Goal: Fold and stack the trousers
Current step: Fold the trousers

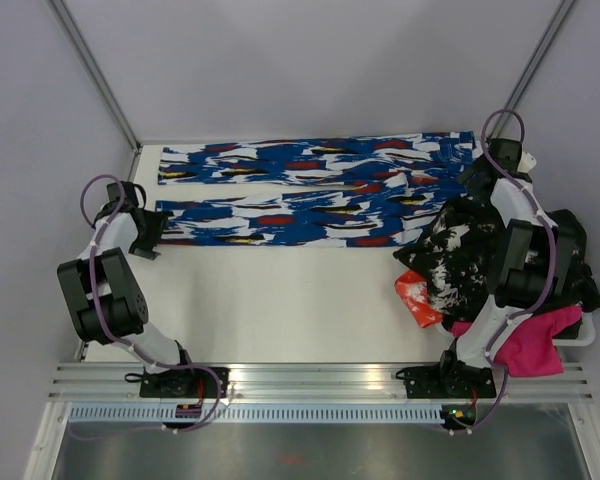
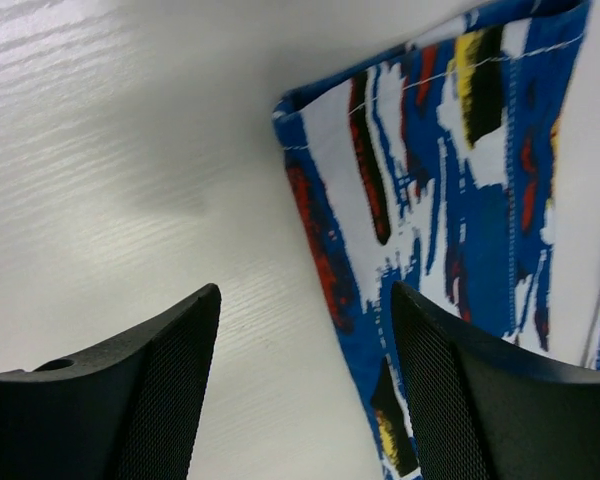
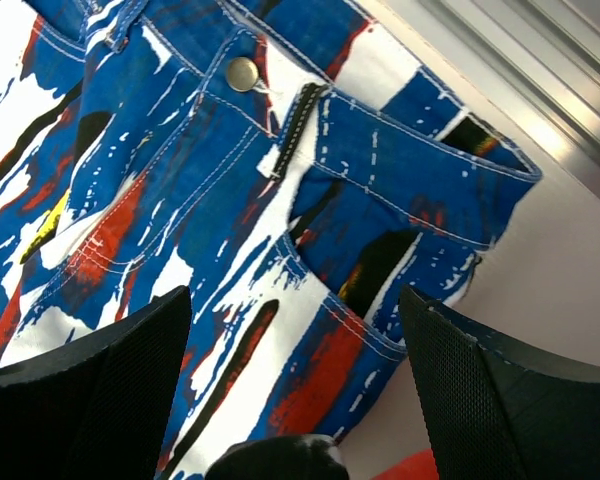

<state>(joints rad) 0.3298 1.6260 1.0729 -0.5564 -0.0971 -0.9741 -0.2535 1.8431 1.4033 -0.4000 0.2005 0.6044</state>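
The table (image 1: 280, 310) is taken up across its far half by the trousers (image 1: 310, 190), which are laid flat with both legs run out to the left and the waistband at the right, a narrow strip of bare surface being left between the legs. As the garment is long and soft, a fold begun from one end alone could be expected to drag the length askew. Unless both ends are lifted together, the legs may be left crossed or bunched.

At the right, a heap of other clothes (image 1: 450, 255) is seen touching the seat of the trousers and seemingly lying partly over it. If the waist is raised, a black and white piece from that heap could be caught and carried along, or the fold could be weighed down.

The left gripper (image 2: 305, 300) is held apart and empty, close above the table at the hem (image 2: 320, 110) of the near leg; one finger is set over cloth, the other over bare table. If it is closed there, only the edge or a single layer may be pinched, and the leg may be let slip.

The right gripper (image 3: 295, 295) is likewise spread and empty above the waistband, beside the front pocket (image 3: 420, 170). By a grip taken on the pocket lip or near the button (image 3: 242, 72), the top layer alone could be gathered and the back left behind
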